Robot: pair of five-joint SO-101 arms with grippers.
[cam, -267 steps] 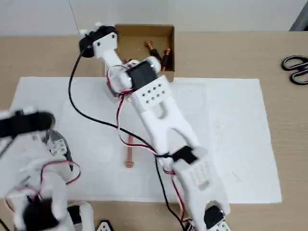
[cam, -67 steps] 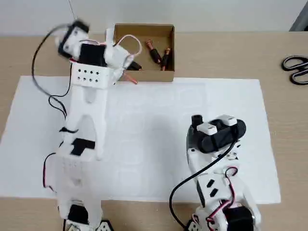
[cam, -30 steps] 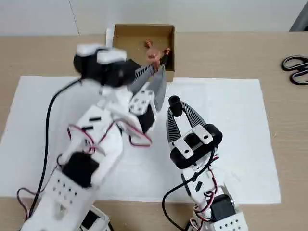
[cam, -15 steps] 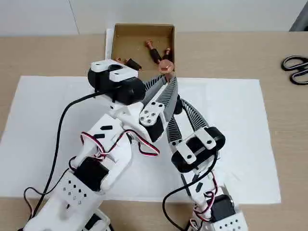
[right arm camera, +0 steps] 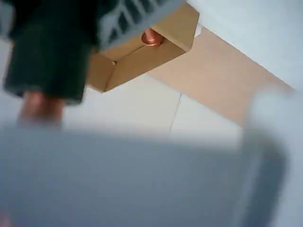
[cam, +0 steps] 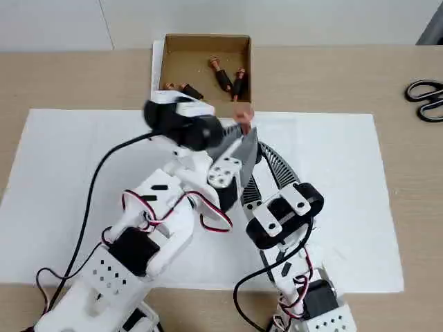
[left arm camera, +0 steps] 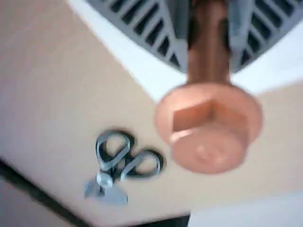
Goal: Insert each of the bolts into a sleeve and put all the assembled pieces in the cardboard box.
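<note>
The left hand grips a bolt, the right hand grips a sleeve. Next, slide the bolt straight in.

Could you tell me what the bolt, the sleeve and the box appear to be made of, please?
The bolt looks like copper-coloured metal, smooth with a dull sheen on its hexagonal head; plating versus solid copper cannot be told. The sleeve is matte black, likely plastic or rubber. The cardboard box is plain brown cardboard, matte, with folded walls.
</note>
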